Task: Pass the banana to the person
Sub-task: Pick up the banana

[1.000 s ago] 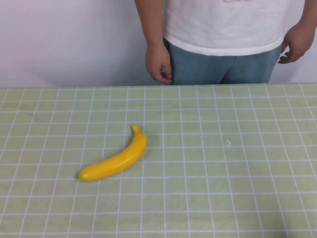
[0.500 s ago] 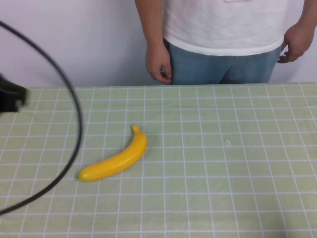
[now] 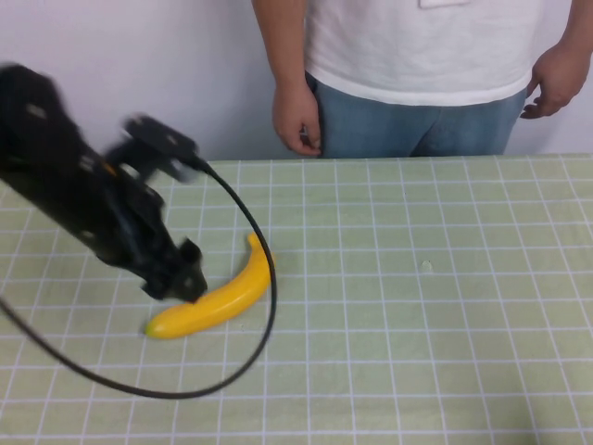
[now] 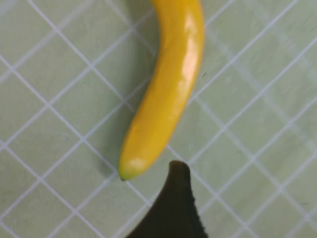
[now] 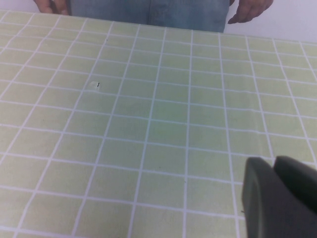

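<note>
The yellow banana (image 3: pixel 227 292) lies on the green checked table left of centre, greenish tip toward the near left, stem toward the far side. My left gripper (image 3: pixel 176 278) hangs right over the banana's left half, blurred. In the left wrist view the banana (image 4: pixel 168 94) lies below, and one dark finger (image 4: pixel 173 208) shows beside its tip; nothing is held. The person (image 3: pixel 417 46) stands behind the far edge, both hands hanging down. My right gripper (image 5: pixel 280 198) is shut and empty low over the table, and is out of the high view.
A black cable (image 3: pixel 264 306) loops from the left arm over the table near the banana. The table's far edge (image 3: pixel 371 158) runs in front of the person. A small speck (image 3: pixel 426 266) lies right of centre.
The left arm has swung in from the left edge and now hangs over the banana. The banana and the person have not moved.
</note>
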